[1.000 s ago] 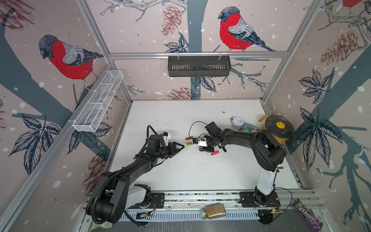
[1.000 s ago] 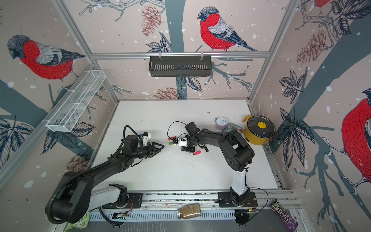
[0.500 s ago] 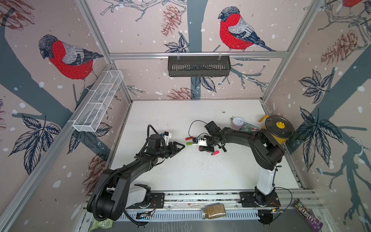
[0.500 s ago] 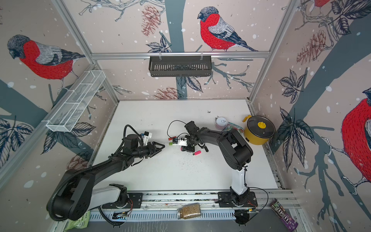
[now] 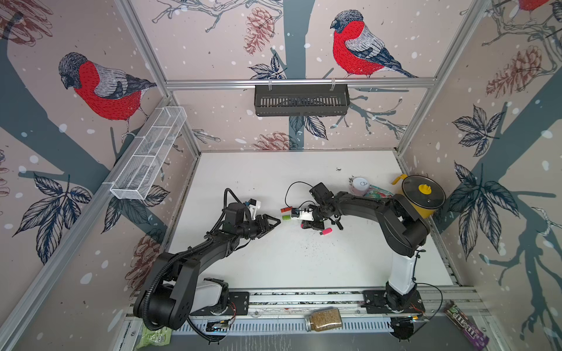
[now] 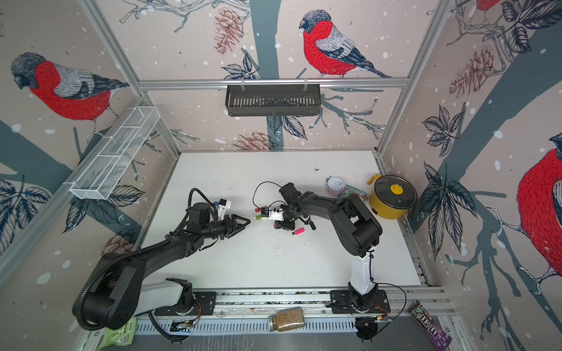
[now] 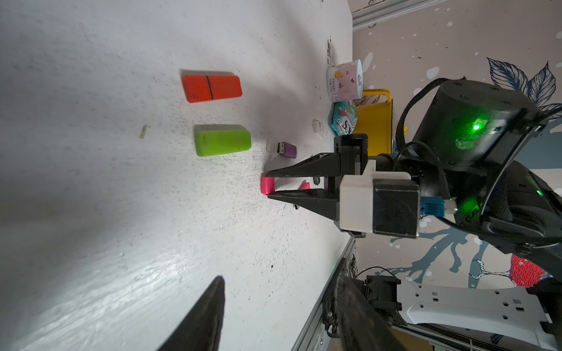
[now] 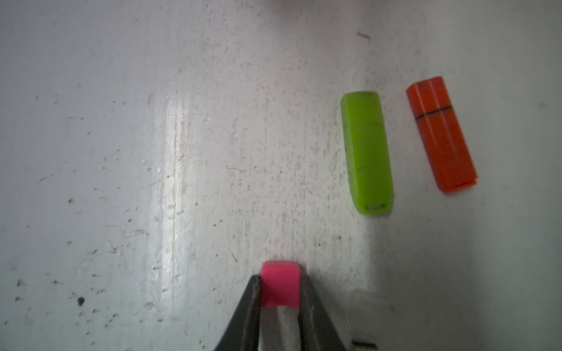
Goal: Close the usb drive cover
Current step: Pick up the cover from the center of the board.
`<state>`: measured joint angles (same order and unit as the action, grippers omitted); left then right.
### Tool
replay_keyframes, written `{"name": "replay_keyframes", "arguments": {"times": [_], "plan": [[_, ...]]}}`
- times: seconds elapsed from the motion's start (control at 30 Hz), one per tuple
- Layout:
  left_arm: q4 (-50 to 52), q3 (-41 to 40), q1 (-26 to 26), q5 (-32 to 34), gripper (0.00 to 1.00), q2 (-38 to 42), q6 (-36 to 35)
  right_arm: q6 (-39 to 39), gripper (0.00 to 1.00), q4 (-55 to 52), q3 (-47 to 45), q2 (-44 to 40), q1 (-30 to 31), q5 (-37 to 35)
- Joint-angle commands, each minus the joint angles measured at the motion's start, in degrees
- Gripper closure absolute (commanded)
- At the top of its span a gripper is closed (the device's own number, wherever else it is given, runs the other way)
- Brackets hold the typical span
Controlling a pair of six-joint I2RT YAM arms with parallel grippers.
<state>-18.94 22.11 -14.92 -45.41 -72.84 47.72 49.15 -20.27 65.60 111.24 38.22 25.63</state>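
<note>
So, my right claw [image 8: 279, 288] was clamped on the little pink cap [image 8: 279, 273], down at the white table [image 5: 273, 261], with the pink drive [image 5: 325, 232] lying close by. Left claw [image 5: 275, 222] hung open, nothing in it, near the green drive [image 8: 366, 152].

A robotics lab test cell: a white worktop [image 5: 273, 182] boxed in by aluminium framing [image 5: 298, 82] and panels papered with bullfinches [image 5: 359, 45] (printed wallpaper), with the left arm [image 5: 213, 252] and right arm [image 5: 401, 225] bolted to a slotted rail [image 5: 304, 296] in front.
</note>
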Motion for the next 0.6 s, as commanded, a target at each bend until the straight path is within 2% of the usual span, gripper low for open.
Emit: {"name": "replay_keyframes", "arguments": {"times": [0.0,0.33,0.57], "plan": [[-2.9,0.0,-0.2,-1.5,0.42,0.1,-0.2,-0.2,0.78,-7.3,-1.2,0.7,0.3,-6.8],[-5.1,0.4,-1.3,-3.1,0.43,-1.4,0.6,-3.8,0.81,-0.9,-2.8,-5.8,1.5,0.4],[-7.5,1.9,-4.0,-5.1,0.44,-6.3,1.5,-6.3,0.80,3.4,-3.8,-8.3,2.5,5.3]]}}
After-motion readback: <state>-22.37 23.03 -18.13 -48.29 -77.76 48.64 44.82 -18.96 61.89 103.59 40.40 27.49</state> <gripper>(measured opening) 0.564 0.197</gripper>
